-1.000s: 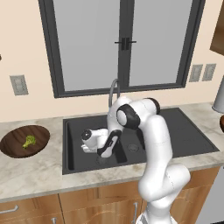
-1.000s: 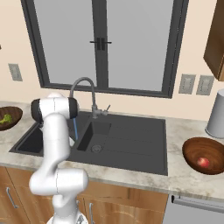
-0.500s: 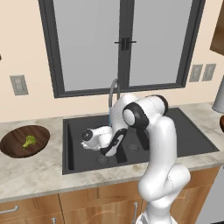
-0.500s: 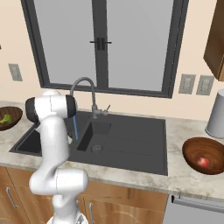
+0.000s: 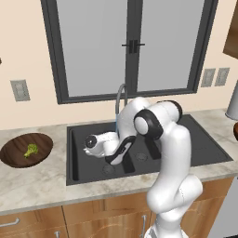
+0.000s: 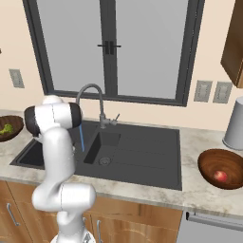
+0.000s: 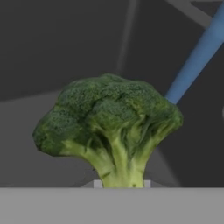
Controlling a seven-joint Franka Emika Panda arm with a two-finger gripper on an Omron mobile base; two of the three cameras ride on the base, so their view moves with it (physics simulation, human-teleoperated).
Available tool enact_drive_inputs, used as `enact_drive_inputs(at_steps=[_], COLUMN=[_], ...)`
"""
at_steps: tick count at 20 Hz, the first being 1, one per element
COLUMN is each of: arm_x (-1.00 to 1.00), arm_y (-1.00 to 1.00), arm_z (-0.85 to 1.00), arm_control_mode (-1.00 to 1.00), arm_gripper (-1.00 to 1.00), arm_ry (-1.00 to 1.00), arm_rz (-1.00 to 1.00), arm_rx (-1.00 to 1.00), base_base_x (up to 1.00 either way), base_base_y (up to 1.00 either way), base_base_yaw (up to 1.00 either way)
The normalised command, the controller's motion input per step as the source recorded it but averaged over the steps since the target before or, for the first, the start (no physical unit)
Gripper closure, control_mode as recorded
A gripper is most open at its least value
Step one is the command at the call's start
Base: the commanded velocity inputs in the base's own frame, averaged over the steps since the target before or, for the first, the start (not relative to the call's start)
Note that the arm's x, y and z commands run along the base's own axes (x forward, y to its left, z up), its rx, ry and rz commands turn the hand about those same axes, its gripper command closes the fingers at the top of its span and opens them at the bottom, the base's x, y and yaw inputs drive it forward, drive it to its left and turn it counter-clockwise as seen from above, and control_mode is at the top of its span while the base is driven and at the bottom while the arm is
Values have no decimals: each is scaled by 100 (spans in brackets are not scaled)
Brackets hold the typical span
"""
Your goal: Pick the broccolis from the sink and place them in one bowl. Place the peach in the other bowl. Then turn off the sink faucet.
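Observation:
In the hand view a green broccoli [image 7: 109, 124] looms close, its pale stem pinched between my fingertips [image 7: 97, 184], so my gripper [image 7: 122, 183] is shut on it. From the left base view the hand [image 5: 93, 141] hangs low in the left basin of the black sink [image 5: 204, 151]. Another broccoli [image 5: 31, 149] lies in the brown wooden bowl [image 5: 14, 155] on the left counter. The peach [image 6: 219, 176] rests in the other bowl [image 6: 209, 163] on the right counter. A blue stream of water [image 6: 81, 137] runs from the grey faucet [image 6: 90, 92].
The window sill and wall rise right behind the faucet. A grey canister [image 6: 234, 124] stands on the counter behind the right bowl. The flat drainboard [image 6: 147, 149] lies between the basin and the right bowl.
The jaws have finished closing on the broccoli's stem. The arm's elbow has swung a little to the right, while the hand has stayed low in the left basin.

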Motion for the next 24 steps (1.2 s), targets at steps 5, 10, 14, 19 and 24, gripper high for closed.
enact_drive_inputs(at_steps=[5, 10, 14, 19, 24], arm_x=[0, -8, -28, -29, -22], arm_y=[15, 8, 0, 0, 0], arm_z=[38, 43, 27, 19, 55], arm_control_mode=[-100, -100, -100, -100, -100], arm_gripper=[100, 100, 100, 100, 100], arm_ry=[4, 6, 0, 0, 0], arm_rz=[0, 0, 0, 0, 0], arm_rx=[0, 0, 0, 0, 0], base_base_x=[0, 0, 0, 0, 0], base_base_y=[0, 0, 0, 0, 0], base_base_yaw=[0, 0, 0, 0, 0])
